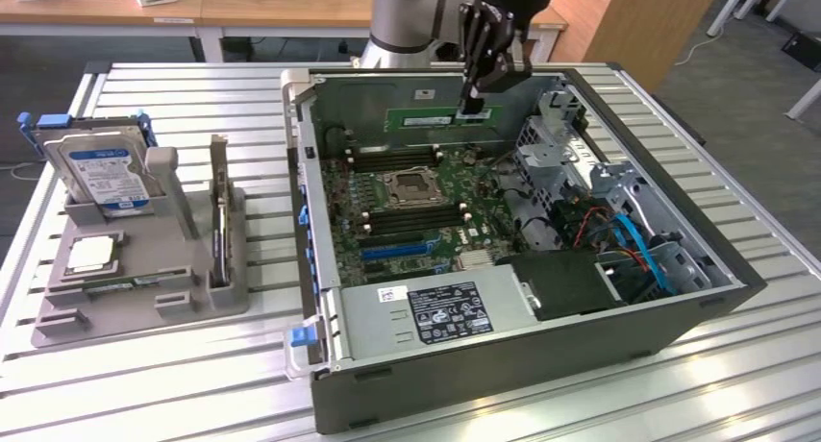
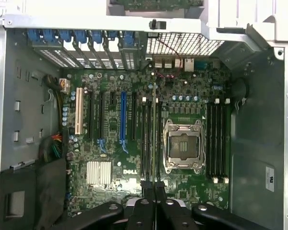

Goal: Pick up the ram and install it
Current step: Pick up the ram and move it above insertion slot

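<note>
My gripper hangs over the far part of the open computer case and is shut on the ram, a thin green stick held level below the fingers. In the wrist view the ram appears edge-on as a thin line running out from my gripper. It lies over the black memory slots beside the CPU socket, parallel to them. I cannot tell whether it touches a slot.
The case lies on its side on a slatted metal table, motherboard facing up. At the exterior view's left, a grey holder carries a blue-labelled hard drive and a square CPU chip. Drive cages and cables fill the case's right side.
</note>
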`<state>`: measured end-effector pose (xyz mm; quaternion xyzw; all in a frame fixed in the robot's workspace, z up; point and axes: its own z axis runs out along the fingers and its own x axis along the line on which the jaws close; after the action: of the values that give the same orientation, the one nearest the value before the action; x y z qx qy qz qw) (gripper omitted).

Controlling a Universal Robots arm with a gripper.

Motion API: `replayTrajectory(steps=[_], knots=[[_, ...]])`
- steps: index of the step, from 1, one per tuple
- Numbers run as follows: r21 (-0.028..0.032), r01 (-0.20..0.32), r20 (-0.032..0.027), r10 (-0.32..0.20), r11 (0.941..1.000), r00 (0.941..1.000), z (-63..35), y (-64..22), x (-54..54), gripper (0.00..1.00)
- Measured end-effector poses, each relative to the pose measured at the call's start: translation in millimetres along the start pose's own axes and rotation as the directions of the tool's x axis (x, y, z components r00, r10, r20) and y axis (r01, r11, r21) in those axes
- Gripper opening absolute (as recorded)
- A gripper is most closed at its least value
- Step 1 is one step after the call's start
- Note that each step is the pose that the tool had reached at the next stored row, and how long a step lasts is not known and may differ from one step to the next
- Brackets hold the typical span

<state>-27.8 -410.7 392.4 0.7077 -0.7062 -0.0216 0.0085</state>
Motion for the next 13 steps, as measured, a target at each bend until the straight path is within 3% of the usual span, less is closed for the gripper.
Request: replayTrajectory(steps=[7, 13], knots=[[0.0000, 0.000, 0.0003, 0.000, 1.0000, 1.0000, 2.0, -0.1, 0.0, 0.12], [0.0000, 0.000, 0.0005, 0.000, 1.0000, 1.0000, 11.8, -0.5, 0.2, 0.12]])
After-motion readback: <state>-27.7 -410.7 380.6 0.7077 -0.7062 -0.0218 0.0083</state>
